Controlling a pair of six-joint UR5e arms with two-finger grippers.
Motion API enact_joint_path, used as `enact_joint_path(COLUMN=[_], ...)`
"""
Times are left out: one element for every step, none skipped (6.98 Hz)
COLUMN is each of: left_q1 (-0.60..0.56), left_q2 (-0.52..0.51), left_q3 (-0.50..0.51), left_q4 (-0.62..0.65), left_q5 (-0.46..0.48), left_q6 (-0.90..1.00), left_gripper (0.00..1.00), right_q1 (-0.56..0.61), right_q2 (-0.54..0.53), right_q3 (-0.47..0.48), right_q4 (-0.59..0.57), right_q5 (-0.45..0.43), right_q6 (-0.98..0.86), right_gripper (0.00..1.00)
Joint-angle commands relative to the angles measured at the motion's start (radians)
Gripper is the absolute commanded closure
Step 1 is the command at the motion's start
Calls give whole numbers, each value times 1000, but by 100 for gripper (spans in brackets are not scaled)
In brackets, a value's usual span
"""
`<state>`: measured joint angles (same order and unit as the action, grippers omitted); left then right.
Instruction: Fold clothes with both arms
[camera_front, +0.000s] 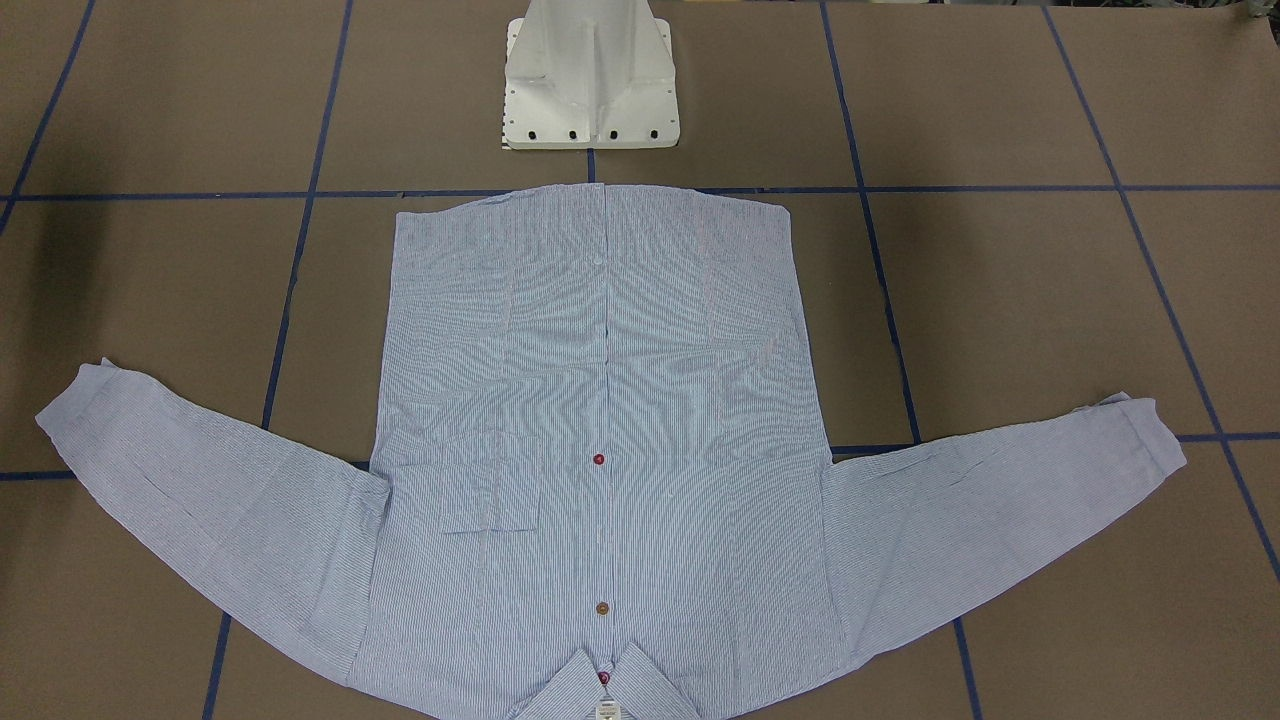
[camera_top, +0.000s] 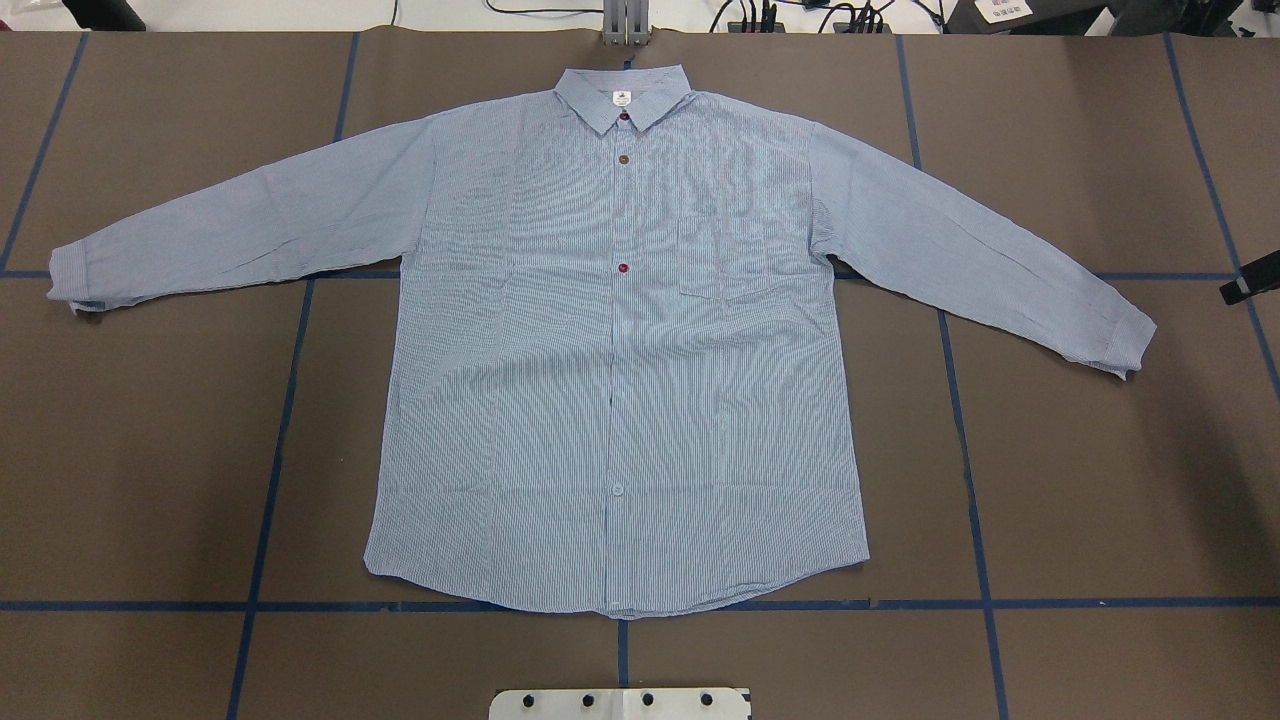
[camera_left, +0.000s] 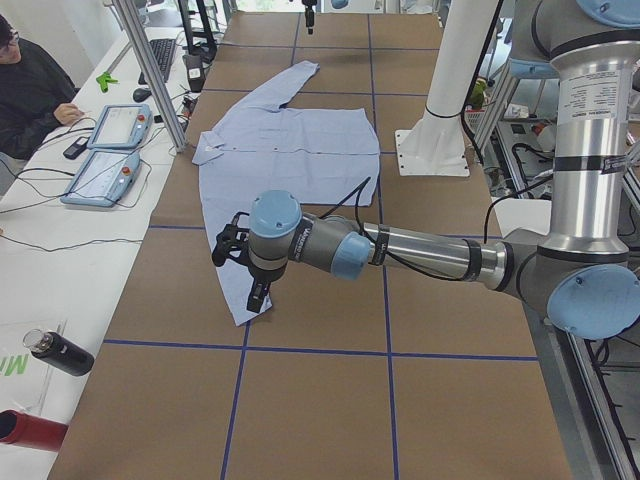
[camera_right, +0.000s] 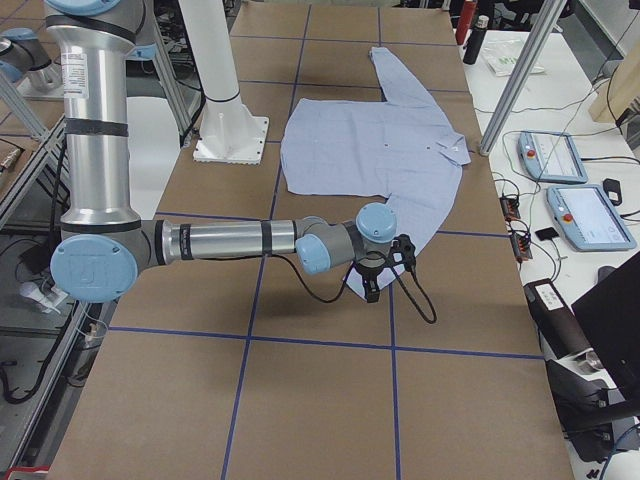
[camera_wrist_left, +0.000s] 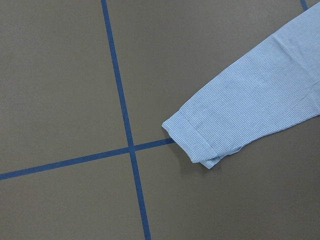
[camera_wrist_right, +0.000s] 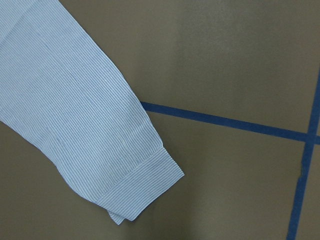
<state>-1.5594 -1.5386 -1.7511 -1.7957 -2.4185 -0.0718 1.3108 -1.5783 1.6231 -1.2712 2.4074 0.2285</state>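
Shirt (camera_top: 620, 380) flat on the table (camera_top: 1100, 480)

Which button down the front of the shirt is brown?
The brown button, second down from the collar of the light blue-and-white striped button-up shirt; the button above and the button below are red.

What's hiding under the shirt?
The shirt lies flat on the brown table. Blue tape lines run up to its edges and vanish beneath it. The cloth covers the rest, so I cannot tell if anything else is under there.
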Motion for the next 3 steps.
enact_joint_path(left_q1=[1, 1, 1], left_q2=[14, 29, 31], left_q3=[7, 16, 16], left_q4=[-66, -118, -122], left_q5=[12, 13, 12], left_q6=[7, 4, 3], left_gripper=[0, 0, 0], right_q1=[-54, -88, -129], right_q2=[20, 21, 46], right_q3=[-41, -111, -180], right_q4=[79, 227, 363], right_q5=[-74, -114, -114], right_q6=[8, 64, 232], right_gripper=[0, 0, 0])
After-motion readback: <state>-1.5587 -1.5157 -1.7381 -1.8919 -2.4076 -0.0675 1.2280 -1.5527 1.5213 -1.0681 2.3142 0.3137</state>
